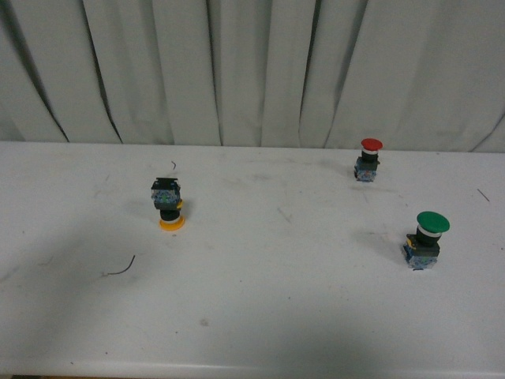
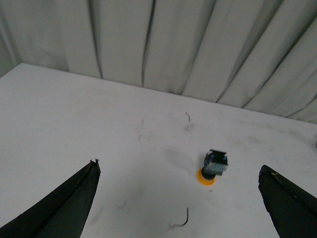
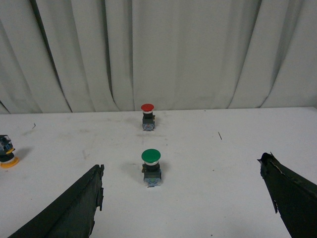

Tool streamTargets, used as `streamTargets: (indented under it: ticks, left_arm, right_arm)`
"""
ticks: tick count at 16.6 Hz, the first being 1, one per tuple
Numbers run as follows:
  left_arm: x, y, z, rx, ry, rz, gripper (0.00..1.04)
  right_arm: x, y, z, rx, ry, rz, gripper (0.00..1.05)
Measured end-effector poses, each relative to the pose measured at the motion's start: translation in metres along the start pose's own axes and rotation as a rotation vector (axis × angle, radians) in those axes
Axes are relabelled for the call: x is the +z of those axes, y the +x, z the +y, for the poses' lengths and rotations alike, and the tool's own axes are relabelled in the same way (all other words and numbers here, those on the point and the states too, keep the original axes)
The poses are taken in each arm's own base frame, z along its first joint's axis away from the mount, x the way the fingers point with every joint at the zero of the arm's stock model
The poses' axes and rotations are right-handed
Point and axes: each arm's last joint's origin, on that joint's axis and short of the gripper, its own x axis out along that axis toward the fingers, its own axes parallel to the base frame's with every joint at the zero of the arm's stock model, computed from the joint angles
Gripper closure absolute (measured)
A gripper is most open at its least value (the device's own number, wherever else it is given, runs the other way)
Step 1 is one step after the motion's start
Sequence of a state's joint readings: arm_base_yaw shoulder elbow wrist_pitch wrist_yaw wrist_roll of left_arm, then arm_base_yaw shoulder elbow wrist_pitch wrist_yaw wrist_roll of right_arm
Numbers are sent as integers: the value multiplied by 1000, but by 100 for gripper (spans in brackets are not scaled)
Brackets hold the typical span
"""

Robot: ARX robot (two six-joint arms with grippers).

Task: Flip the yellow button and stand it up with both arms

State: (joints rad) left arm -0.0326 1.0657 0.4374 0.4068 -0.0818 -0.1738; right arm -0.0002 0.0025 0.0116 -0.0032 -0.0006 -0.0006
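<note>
Noted yellow button (image 1: 168,204) inverted on left of scuffed white worktop (image 1: 276,316): round smooth cap down, boxy block up, long axis vertical. Found left hand (image 2: 178,167) and right hand (image 3: 181,164) spread wide, empty.

The small yellow-capped plastic push-button (image 2: 212,171), ahead of the left gripper (image 2: 178,167), shows an orange-yellow cap, a black collar and a blue-and-black block. That gripper's fingers (image 2: 64,208) are matt black; the right gripper (image 3: 181,163) is the same black. Ahead of the right gripper, the nearer green-capped plastic push-button (image 3: 151,167) has a bright green cap, black collar and bluish base; beyond it the red-capped plastic push-button (image 3: 147,116) is red on black. The smooth white desk (image 1: 284,300) bears faint grey scuffs and thin dark threads. The pleated fabric curtain (image 1: 252,63) is pale grey-white with darker fold shadows.
</note>
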Motion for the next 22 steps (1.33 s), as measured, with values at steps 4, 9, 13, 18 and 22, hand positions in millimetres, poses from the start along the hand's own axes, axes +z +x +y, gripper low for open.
streamTargets:
  ticks: [4,9,13,18,22]
  left_arm:
    - [-2,119,-38,-111,61,220,7]
    - [-5,211,-81,-172,124,399,7]
    - [-31,238,-87,-127,178,579,7]
    - [-51,247,-84,-121,178,651,7]
    - [-62,249,-89,-134,185,670,7]
  right_arm:
    - [0,0,0,0,0,0,6]
    - [0,0,0,0,0,0,6]
    - [0,0,0,0,0,0,6]
    - [0,0,0,0,0,0,6]
    - [0,0,0,0,0,0,6]
